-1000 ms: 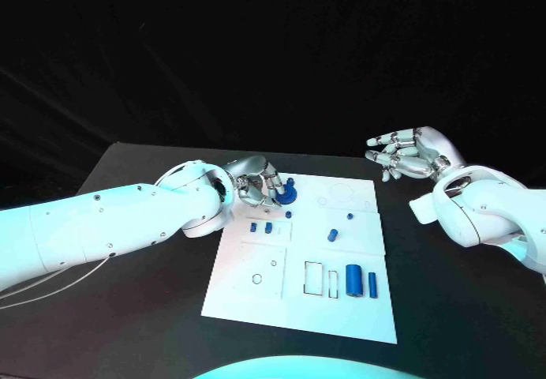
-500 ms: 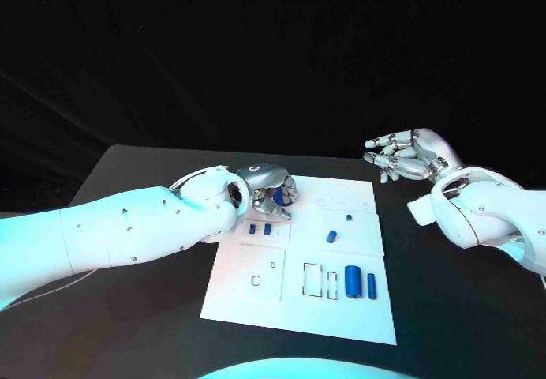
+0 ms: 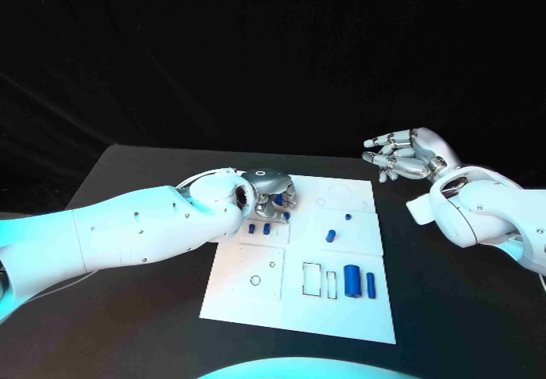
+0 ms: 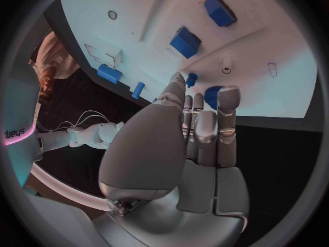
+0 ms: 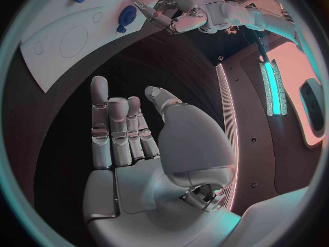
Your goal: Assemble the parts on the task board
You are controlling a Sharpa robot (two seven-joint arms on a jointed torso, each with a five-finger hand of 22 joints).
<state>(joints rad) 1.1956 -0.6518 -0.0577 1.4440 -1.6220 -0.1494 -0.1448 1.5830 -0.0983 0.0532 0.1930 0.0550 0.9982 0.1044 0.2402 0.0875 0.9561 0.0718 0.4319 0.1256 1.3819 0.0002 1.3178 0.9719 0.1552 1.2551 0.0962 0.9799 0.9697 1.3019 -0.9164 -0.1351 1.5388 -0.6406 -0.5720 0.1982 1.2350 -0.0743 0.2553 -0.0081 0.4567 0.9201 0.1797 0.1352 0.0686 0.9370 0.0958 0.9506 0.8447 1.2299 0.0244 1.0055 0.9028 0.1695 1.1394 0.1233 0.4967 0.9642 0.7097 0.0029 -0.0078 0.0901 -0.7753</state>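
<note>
My silver left hand (image 3: 270,195) hangs over the far left corner of the flat white rectangular task board (image 3: 256,296), its fingers (image 4: 228,101) pointing down around a round blue disc-shaped part (image 4: 213,97); I cannot tell whether they actually pinch it. Counting the small blue parts in the head view, left to right: two short blocks (image 3: 259,229) side by side just this side of my left hand, one small piece (image 3: 287,215) beside the fingers, one slanted peg (image 3: 332,234) mid-board, one tiny piece (image 3: 348,214) beyond it, and two cylinders lying on their sides near the right edge. That makes seven, plus the disc under my fingers. I can read no writing on the board, only thin printed outlines. Compared with a second ago, my left arm has rolled over the board and now hides the disc from above. My silver right hand (image 3: 406,156) stays raised off the board's far right corner, palm open, fingers apart, holding nothing.
</note>
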